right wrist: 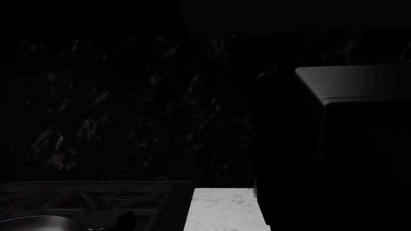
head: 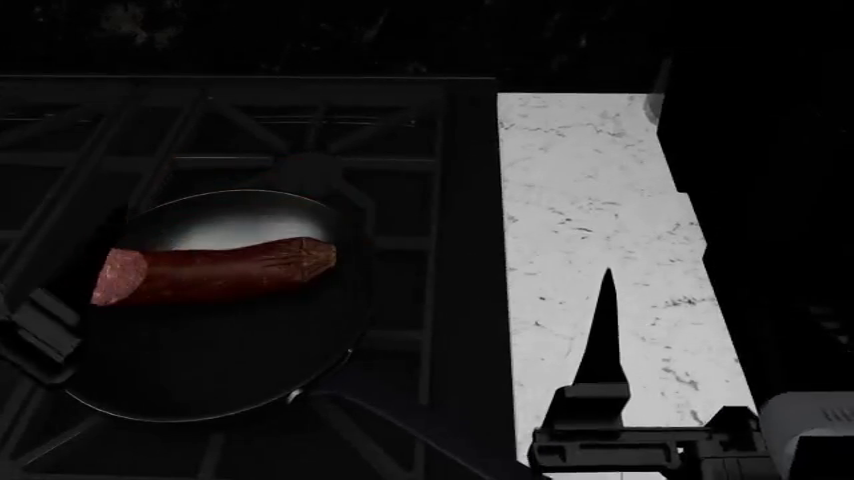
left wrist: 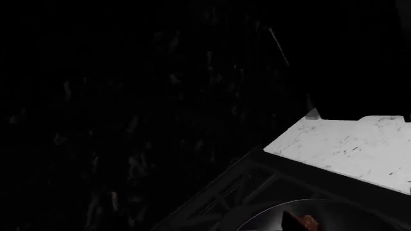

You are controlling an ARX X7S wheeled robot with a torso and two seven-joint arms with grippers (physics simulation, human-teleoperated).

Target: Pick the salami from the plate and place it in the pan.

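The salami (head: 214, 272) lies free inside the black pan (head: 214, 370) on the stove, flat pinkish cut end to the left, tapered end to the right. Its tip and the pan rim also show in the left wrist view (left wrist: 308, 221). The blue plate is out of view. My left gripper (head: 40, 335) sits at the pan's left edge beside the cut end, its two bars apart and empty. My right gripper (head: 661, 350) hovers over the white counter, right of the pan; one pointed finger (head: 603, 330) shows, nothing is held.
The pan rests on a dark stove grate (head: 400, 150). A white marble counter strip (head: 587, 220) runs to the right of the stove. A dark box-like appliance (right wrist: 347, 144) stands at the counter's right. The surroundings are very dark.
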